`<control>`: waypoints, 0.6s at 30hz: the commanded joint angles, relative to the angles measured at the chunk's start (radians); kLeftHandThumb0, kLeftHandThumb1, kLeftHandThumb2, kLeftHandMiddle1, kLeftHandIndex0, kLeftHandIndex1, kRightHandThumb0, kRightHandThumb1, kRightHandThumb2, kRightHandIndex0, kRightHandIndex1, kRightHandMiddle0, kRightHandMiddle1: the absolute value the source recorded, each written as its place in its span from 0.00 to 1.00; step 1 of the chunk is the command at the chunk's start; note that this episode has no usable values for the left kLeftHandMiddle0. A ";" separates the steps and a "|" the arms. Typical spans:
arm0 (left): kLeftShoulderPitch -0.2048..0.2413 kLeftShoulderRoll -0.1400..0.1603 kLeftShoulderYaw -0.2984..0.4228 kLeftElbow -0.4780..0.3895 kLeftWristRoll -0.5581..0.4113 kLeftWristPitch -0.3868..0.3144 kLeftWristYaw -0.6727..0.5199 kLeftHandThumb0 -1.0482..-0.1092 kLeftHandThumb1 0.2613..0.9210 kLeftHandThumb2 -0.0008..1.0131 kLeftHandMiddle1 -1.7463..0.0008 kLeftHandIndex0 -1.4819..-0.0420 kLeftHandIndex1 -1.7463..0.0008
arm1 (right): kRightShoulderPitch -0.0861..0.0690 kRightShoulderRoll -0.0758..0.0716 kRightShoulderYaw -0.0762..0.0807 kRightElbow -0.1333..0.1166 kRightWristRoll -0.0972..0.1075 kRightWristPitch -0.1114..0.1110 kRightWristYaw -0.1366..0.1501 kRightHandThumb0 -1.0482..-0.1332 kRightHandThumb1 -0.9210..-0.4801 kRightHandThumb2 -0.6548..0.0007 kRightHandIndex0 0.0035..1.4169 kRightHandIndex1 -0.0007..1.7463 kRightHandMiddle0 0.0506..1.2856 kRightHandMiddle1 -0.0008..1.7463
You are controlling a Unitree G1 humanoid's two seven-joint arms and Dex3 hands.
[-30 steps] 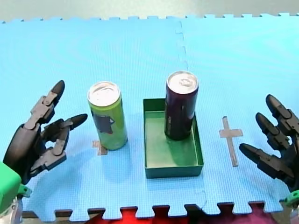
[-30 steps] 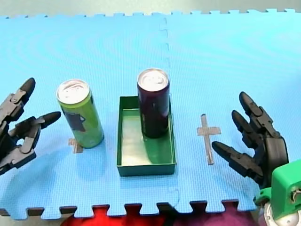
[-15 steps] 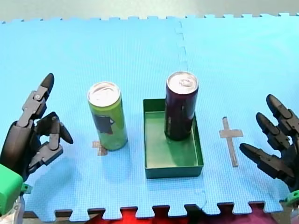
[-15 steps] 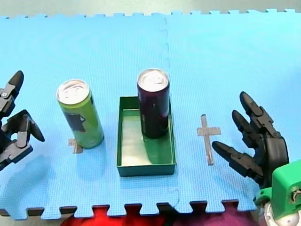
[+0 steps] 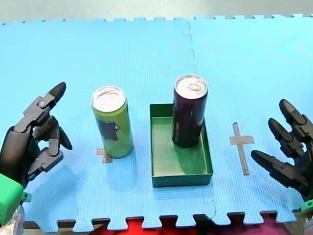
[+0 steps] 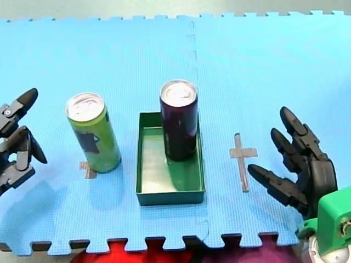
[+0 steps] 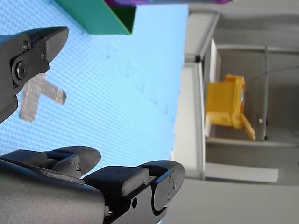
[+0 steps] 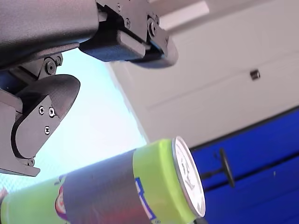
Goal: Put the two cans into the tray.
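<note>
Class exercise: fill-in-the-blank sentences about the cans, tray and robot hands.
The purple can stands ____ the green tray.
The green can stands on the blue mat; cans inside the tray number ____.
The left robot hand, left of the green can, and right robot hand, right of the tray, hold ____.
Answers: inside; one; nothing

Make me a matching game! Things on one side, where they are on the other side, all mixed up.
Things: 1 green can; 2 purple can; 3 bare tape cross; 4 left hand.
Places: A in the tray; B near the mat's left edge, empty; C on the mat left of the tray; D on the mat right of the tray.
Pairs: 1-C; 2-A; 3-D; 4-B.
The right hand, holding nothing, is right of the cross.
</note>
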 commanded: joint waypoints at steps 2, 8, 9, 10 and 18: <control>0.003 0.008 -0.012 -0.005 0.016 0.010 0.015 0.00 1.00 0.94 0.09 0.73 0.96 | 0.002 -0.006 -0.003 -0.003 0.004 -0.003 0.001 0.38 0.55 1.00 0.31 0.00 0.27 0.00; 0.027 0.044 -0.040 -0.030 -0.016 0.107 -0.132 0.00 1.00 0.90 0.97 0.97 1.00 | 0.002 -0.004 -0.003 0.001 0.003 -0.008 0.001 0.38 0.55 1.00 0.30 0.00 0.27 0.00; 0.031 0.043 -0.038 -0.032 -0.020 0.103 -0.135 0.00 1.00 0.90 0.97 0.97 1.00 | 0.003 -0.004 -0.003 0.000 0.003 -0.008 0.001 0.38 0.55 1.00 0.30 0.00 0.27 0.00; 0.034 0.040 -0.038 -0.032 -0.022 0.099 -0.136 0.00 1.00 0.90 0.98 0.97 1.00 | 0.003 -0.004 -0.003 -0.001 0.003 -0.008 0.001 0.38 0.55 1.00 0.30 0.00 0.27 0.00; 0.028 0.036 -0.031 -0.009 -0.035 0.091 -0.141 0.00 1.00 0.77 0.99 0.98 1.00 | 0.006 -0.003 -0.002 -0.006 -0.001 -0.009 -0.004 0.38 0.55 1.00 0.30 0.00 0.26 0.00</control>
